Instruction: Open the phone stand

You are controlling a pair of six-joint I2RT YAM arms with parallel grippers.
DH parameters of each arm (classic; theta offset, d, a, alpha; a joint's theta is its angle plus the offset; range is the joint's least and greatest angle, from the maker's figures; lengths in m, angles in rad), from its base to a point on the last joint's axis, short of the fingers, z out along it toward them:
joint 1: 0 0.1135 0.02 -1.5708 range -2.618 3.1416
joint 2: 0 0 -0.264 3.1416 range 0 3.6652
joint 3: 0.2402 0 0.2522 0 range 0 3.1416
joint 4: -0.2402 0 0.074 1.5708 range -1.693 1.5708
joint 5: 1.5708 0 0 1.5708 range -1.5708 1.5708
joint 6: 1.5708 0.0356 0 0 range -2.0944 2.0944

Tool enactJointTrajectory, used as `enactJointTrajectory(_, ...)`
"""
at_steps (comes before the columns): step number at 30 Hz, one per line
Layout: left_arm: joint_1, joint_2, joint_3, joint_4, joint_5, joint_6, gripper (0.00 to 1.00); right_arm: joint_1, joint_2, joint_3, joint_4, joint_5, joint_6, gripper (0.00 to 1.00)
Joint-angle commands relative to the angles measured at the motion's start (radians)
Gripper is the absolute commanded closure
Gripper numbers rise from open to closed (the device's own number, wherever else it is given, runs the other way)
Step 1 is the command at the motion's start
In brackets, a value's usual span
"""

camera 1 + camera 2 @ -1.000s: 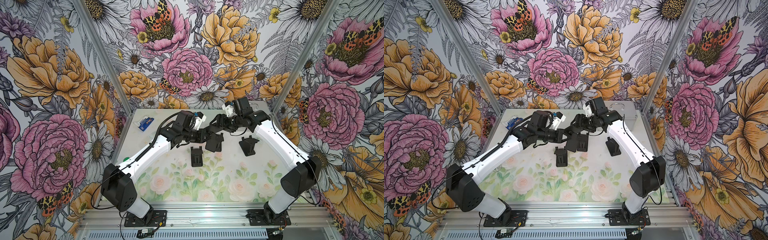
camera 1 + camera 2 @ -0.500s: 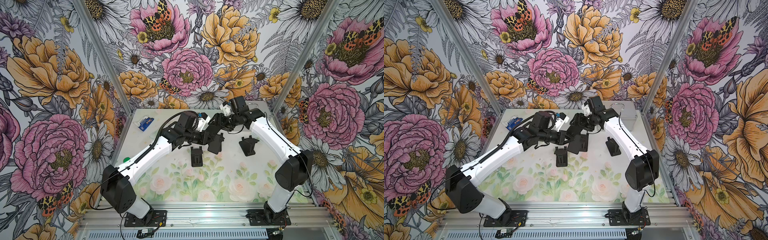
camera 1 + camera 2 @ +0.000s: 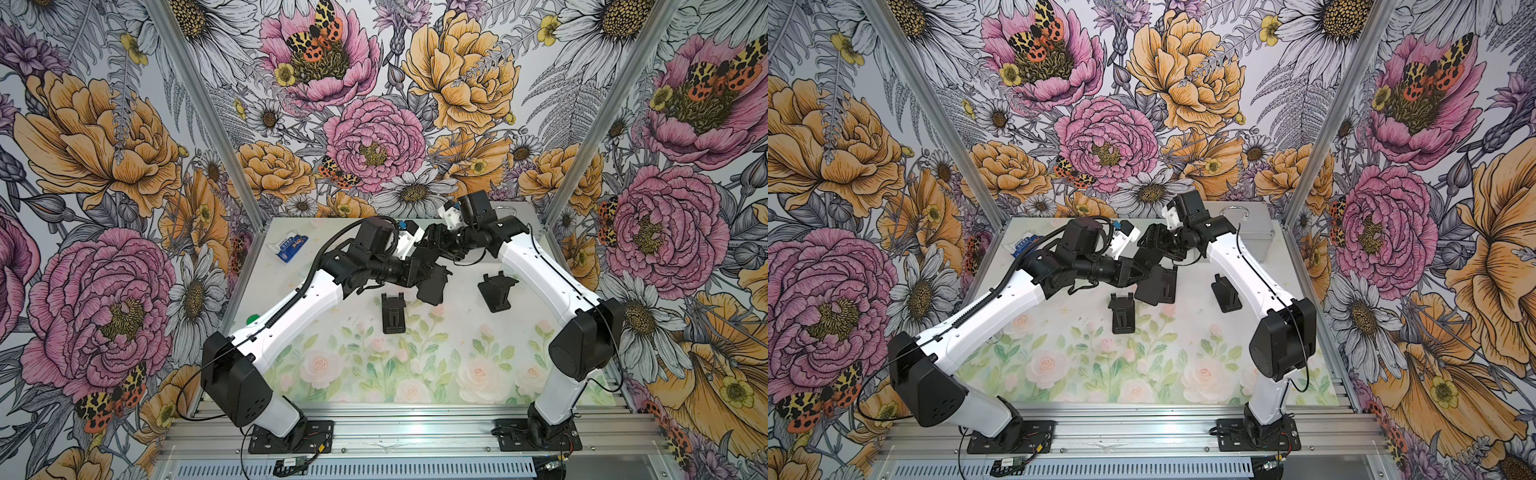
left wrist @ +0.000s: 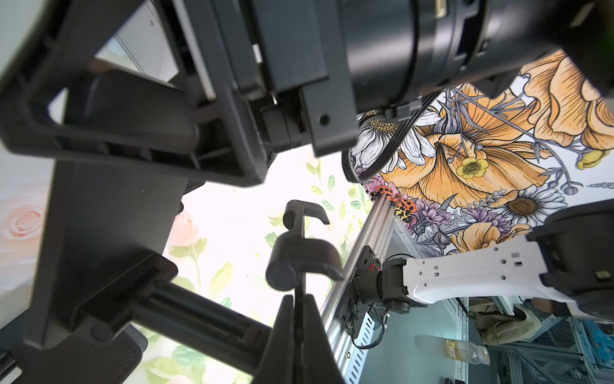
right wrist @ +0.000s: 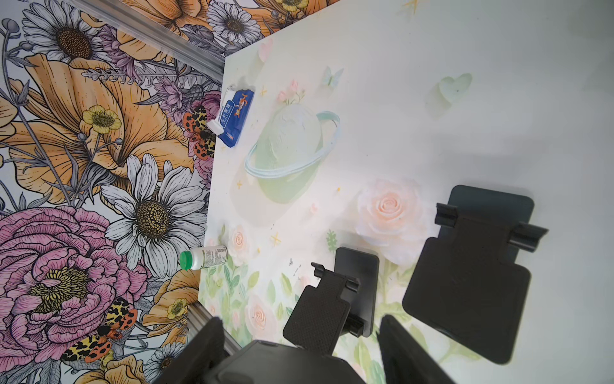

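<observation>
Left pincer [image 4: 296,319] clenched on thin edge of black phone stand [image 3: 433,286], stand hanging just beyond its end, grip lost among dark parts in both top views, right pincer [image 3: 430,251] right by stand too, fingers wide apart, touching or not unclear

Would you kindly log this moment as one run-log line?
left pincer: shut on phone stand, aloft | right pincer: at same stand, fingers wide, touching or not unclear | three other stands: on table

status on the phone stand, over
left gripper shut on stand, held above table. right gripper also at it, fingers wide apart, touching or not unclear. three other stands on table, not blocking.
</observation>
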Motion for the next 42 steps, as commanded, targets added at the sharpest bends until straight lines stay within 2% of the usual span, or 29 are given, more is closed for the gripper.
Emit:
enactJointTrajectory(1, -0.045, -0.063, 0.011, -0.057, 0.114, 0.022, 1.0, -0.024, 0.019, 0.05, 0.11, 0.116, 0.049, 0.75)
enactJointTrajectory(4, -0.032, -0.062, 0.003, -0.056, 0.115, 0.014, 1.0, -0.025, 0.009, 0.073, 0.11, 0.112, 0.049, 0.68)
enactJointTrajectory(12, 0.049, -0.054, -0.001, -0.054, 0.138, -0.022, 1.0, -0.023, -0.026, 0.073, 0.11, 0.087, 0.063, 0.39)
enactJointTrajectory(19, 0.099, -0.036, 0.022, -0.054, 0.17, -0.04, 1.0, -0.024, -0.037, 0.06, 0.112, 0.074, 0.055, 0.22)
enactJointTrajectory(24, 0.108, -0.015, 0.041, -0.054, 0.17, -0.051, 1.0, -0.025, -0.032, 0.076, 0.112, 0.054, 0.057, 0.02)
enactJointTrajectory(28, 0.127, -0.006, 0.044, -0.053, 0.149, -0.062, 1.0, -0.027, -0.032, 0.077, 0.11, 0.05, 0.059, 0.01)
enactJointTrajectory(33, 0.204, -0.018, 0.016, -0.046, 0.116, -0.104, 1.0, -0.037, -0.056, 0.046, 0.11, 0.06, 0.051, 0.01)
enactJointTrajectory(42, 0.417, -0.044, -0.131, 0.174, 0.164, -0.354, 1.0, -0.042, -0.064, -0.012, 0.112, 0.046, 0.039, 0.01)
